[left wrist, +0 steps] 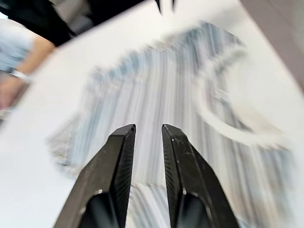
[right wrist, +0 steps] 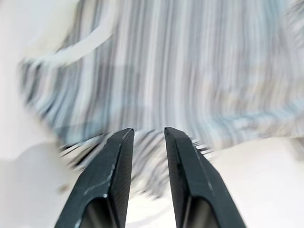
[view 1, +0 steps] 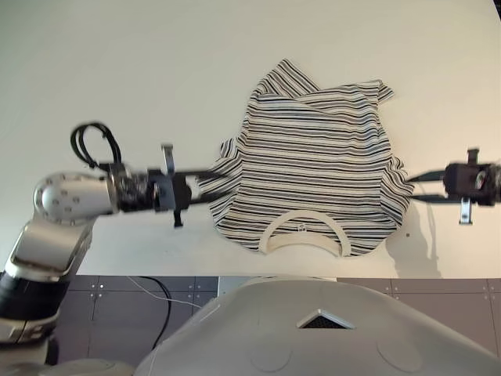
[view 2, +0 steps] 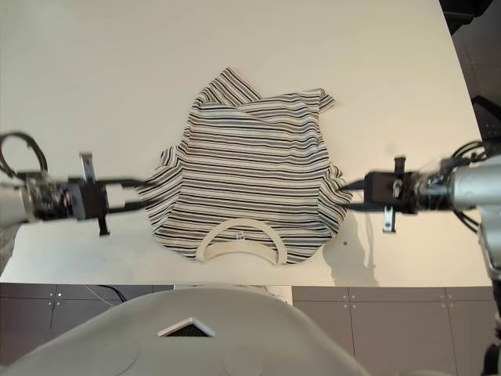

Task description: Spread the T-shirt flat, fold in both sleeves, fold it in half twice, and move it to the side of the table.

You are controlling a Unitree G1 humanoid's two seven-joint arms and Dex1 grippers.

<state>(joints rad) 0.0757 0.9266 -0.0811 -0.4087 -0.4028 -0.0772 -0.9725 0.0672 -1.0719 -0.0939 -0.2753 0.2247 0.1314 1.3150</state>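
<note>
A black-and-white striped T-shirt (view 1: 313,164) lies crumpled on the white table (view 1: 117,63), its cream collar (view 1: 305,235) toward the front edge and its far hem folded over unevenly. My left gripper (view 1: 210,178) comes in from the left and is part open by the left sleeve (view 1: 228,159). In the left wrist view its fingers (left wrist: 121,156) stand close together with striped cloth showing between them. My right gripper (view 2: 348,188) comes in from the right and is part open by the right sleeve (view 2: 335,182), which also shows between its fingers (right wrist: 118,161) in the right wrist view.
The collar lies close to the table's front edge (view 1: 156,270). Bare tabletop stretches behind the shirt and to both sides. The table's right edge (view 2: 470,133) runs just beyond my right arm.
</note>
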